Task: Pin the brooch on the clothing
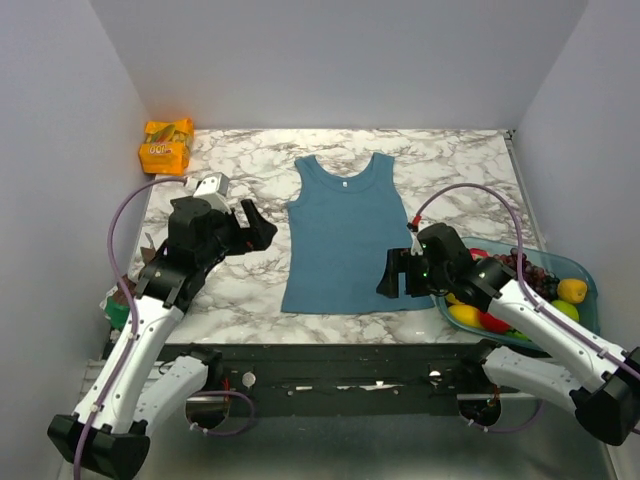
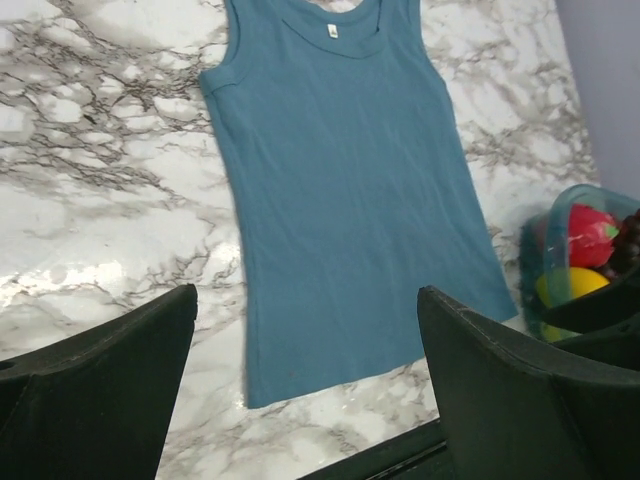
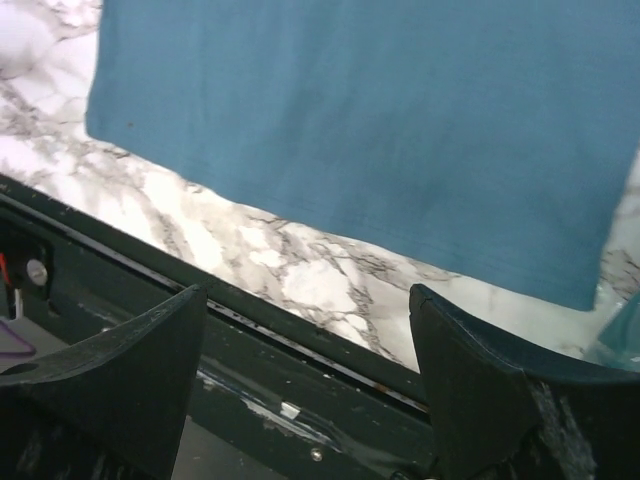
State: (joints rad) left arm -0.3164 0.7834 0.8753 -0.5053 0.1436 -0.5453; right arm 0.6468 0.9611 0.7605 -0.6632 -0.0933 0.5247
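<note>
The clothing (image 1: pixel 340 235) is a teal-blue tank top lying flat on the marble table, neck toward the back wall. It also fills much of the left wrist view (image 2: pixel 350 190) and the top of the right wrist view (image 3: pixel 380 120). The brooch is out of view in every frame. My left gripper (image 1: pixel 257 225) hovers just left of the clothing, open, with nothing between its fingers (image 2: pixel 307 292). My right gripper (image 1: pixel 392 272) hangs over the clothing's lower right corner near the table's front edge, open and empty too (image 3: pixel 308 292).
A clear teal bowl (image 1: pixel 575 262) of fruit sits at the right front, right beside my right arm, and shows in the left wrist view (image 2: pixel 532 250). An orange packet (image 1: pixel 166 145) lies at the back left corner. A black rail (image 1: pixel 340 355) borders the table's front edge.
</note>
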